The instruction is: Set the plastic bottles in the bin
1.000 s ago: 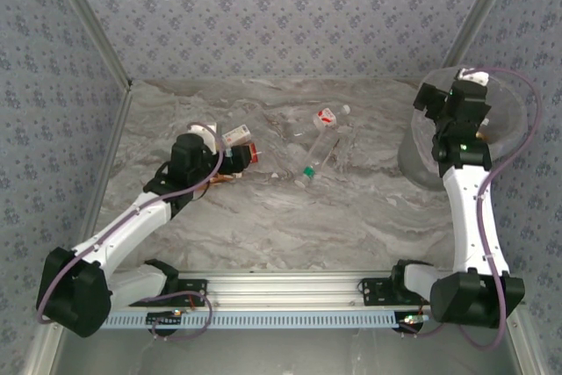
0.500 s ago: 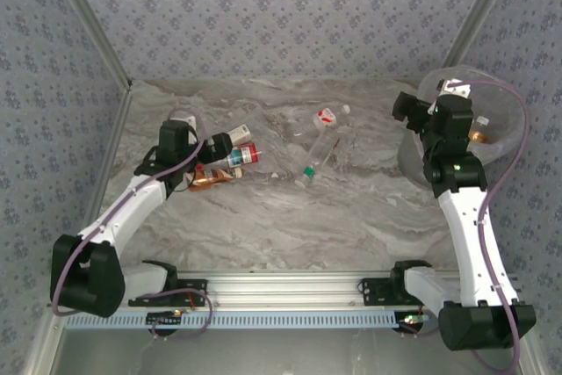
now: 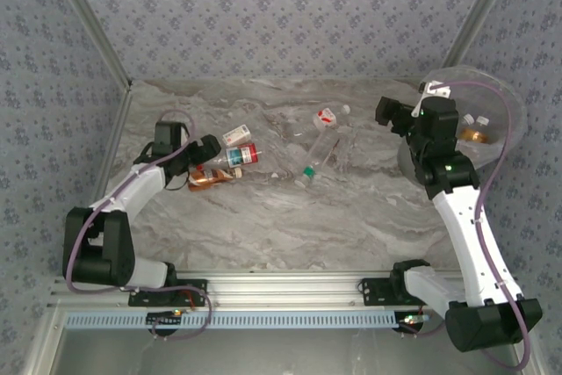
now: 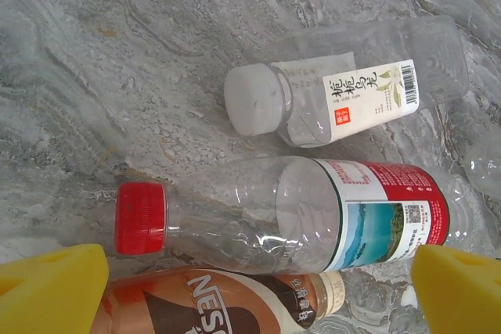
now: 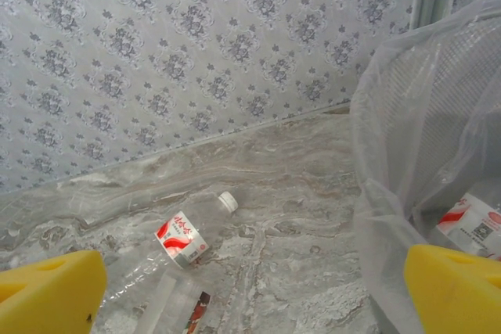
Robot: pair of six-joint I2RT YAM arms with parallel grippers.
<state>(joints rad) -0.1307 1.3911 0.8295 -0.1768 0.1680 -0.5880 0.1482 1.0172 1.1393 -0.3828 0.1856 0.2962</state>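
- From the camera above, my left claw sits low over the grey marbled tabletop, at a cluster of three plastic bottles. They are a clear white-capped bottle with a white label, a clear red-capped bottle with a red label, and a copper-brown bottle.
- My right claw hangs just left of the round translucent plastic bin, which has an orange-brown bottle lying inside it.
- Between my two claws lie a clear bottle with a red-and-white label and a clear green-capped bottle.
- On my left wrist camera, the left claw has its yellow fingers spread wide and clamps nothing.
- The copper-brown bottle lies between them at the lower edge. The red-capped one and the white-capped one lie beyond it, side by side.
- On my right wrist camera, the right claw is also spread wide and empty.
- The bin's wall rises at the right, and a labelled bottle shows through it.
- The red-and-white bottle lies on the table ahead.
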